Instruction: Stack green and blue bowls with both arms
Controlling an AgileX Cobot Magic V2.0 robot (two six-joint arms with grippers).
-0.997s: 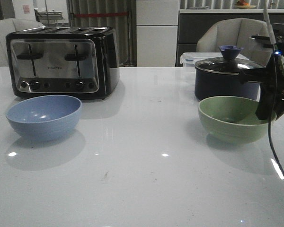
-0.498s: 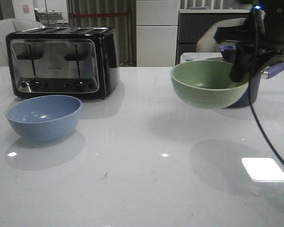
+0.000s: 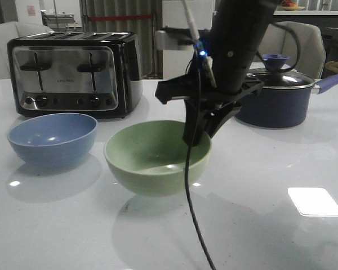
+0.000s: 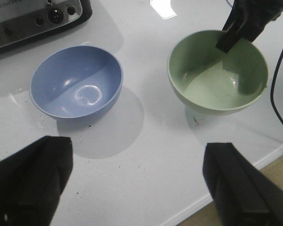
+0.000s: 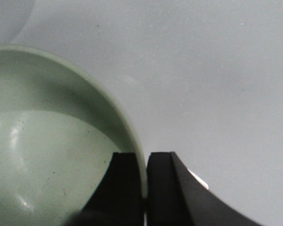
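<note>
On the left of the surface (image 3: 259,225) stood the toaster (image 3: 74,73), and just in front of it the blue bowl (image 3: 52,138) rested upright and empty, with nothing touching it. The left hand (image 4: 132,183) hung above the near edge with its fingers spread wide and holding nothing. Just to the right of the blue bowl, close but apart from it, was the green bowl (image 3: 156,156), pinched at its far right rim by the right hand (image 3: 198,132), one finger inside the wall and one outside; whether its base touched the surface or hung just above could not be told. Farther right sat the navy saucepan (image 3: 276,101). The carrying step looked under way: the green bowl would next need setting down on the surface just right of the blue bowl and release there.
</note>
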